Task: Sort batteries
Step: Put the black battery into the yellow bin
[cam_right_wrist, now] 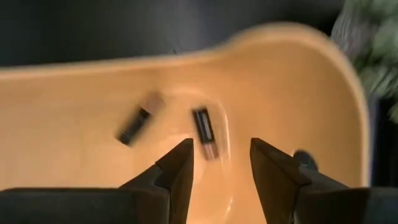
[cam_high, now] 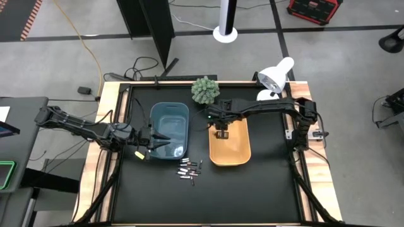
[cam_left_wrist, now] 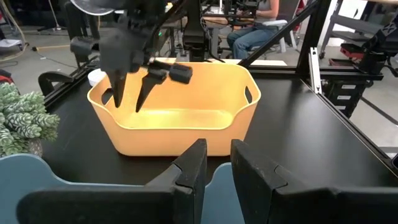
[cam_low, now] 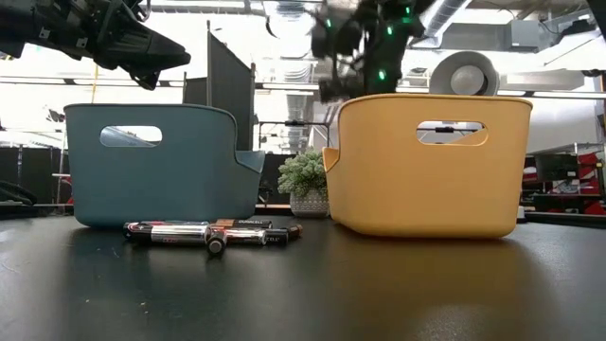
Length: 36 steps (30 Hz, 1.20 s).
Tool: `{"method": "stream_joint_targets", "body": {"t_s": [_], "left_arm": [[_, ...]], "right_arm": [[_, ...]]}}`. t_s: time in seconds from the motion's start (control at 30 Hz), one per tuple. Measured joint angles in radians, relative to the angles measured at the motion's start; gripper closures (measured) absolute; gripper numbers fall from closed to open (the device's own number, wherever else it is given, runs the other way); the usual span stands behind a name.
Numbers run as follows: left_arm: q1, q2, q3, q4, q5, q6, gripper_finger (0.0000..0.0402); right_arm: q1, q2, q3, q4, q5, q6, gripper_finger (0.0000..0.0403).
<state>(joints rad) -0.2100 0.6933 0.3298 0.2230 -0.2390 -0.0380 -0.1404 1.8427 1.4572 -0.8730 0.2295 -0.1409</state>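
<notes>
Batteries (cam_high: 189,170) lie between blue bin (cam_high: 169,113) and yellow bin (cam_high: 230,151); right fingers (cam_right_wrist: 217,163) parted, empty; left fingers' (cam_left_wrist: 214,168) state unclear.

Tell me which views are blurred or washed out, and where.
Right wrist view: motion blur smears the yellow bin and the two batteries in it. Low view: bright background glare leaves the arms dark above the blue and yellow bins. Left wrist view: the near fingers are soft. High view: evenly lit.
</notes>
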Motion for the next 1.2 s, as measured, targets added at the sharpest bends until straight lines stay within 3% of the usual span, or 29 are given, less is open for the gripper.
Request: {"method": "stream_joint_targets", "body": {"t_s": [0.3,0.5,0.7,1.2], "left_arm": [[0.000,0.000,0.000,0.000,0.000,0.000,0.0331],[0.000,0.000,0.000,0.000,0.000,0.000,0.0331],[0.000,0.000,0.000,0.005,0.000,-0.002,0.0331],[0.000,0.018,0.000,0.047,0.000,-0.008,0.0331]], "right_arm": [[0.165,0.000,0.192,0.044,0.006,0.008,0.0236],[0.297,0.009,0.210,0.241,0.005,0.055,0.0236],[0.386,0.057,0.203,0.307,0.003,0.178,0.0237],[0.405,0.305,0.210,0.350,-0.012,0.379,0.0237]]}}
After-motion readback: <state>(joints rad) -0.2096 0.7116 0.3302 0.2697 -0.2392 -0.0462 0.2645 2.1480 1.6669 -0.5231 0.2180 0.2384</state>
